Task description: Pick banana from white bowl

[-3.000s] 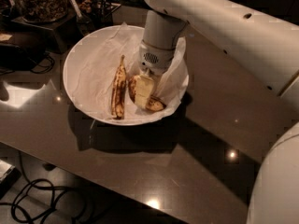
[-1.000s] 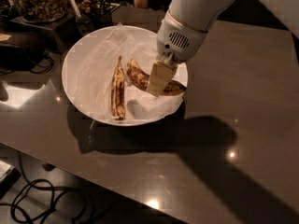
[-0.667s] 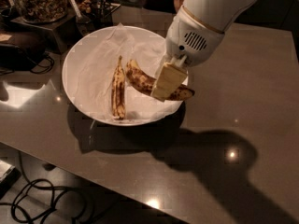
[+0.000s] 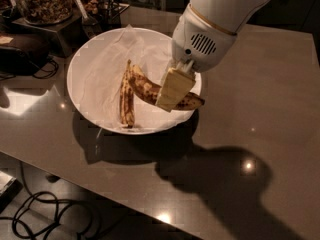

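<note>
The white bowl, lined with crumpled white paper, sits on the grey table at the upper left. My gripper is over the bowl's right side and shut on the banana, a plump yellow one with brown spots. It holds the banana lifted and tilted, its dark tip sticking out past the bowl's right rim. A thinner, dark-streaked banana lies in the bowl to the left, its top near the held banana's left end.
A glass container of dark snacks on a dark stand and other dark items stand behind the bowl at the upper left. Cables lie on the floor beyond the table's front edge.
The gripper has closed on the spotted banana and lifted it up and to the right, out of the bowl's bottom. The thin banana has stayed in place.
</note>
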You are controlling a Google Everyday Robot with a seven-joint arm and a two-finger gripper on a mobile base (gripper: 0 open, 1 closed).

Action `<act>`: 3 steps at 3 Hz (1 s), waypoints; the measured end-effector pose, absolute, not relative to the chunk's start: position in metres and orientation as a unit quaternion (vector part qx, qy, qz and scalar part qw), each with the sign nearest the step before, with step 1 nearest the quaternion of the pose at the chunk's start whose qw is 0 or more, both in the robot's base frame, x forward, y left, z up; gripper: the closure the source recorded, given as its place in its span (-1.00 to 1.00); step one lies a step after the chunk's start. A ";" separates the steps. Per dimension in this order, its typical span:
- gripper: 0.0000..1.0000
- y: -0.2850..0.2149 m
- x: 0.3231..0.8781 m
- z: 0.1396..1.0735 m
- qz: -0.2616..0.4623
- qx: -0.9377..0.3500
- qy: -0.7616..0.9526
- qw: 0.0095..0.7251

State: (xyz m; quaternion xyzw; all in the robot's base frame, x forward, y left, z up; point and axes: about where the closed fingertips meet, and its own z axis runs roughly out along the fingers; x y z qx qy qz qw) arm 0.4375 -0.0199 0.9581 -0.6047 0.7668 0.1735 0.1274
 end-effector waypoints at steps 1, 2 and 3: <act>1.00 -0.025 0.403 0.965 0.175 -0.585 0.781 0.132; 1.00 -0.035 0.367 0.968 0.177 -0.559 0.799 0.131; 1.00 -0.035 0.366 0.968 0.175 -0.558 0.800 0.132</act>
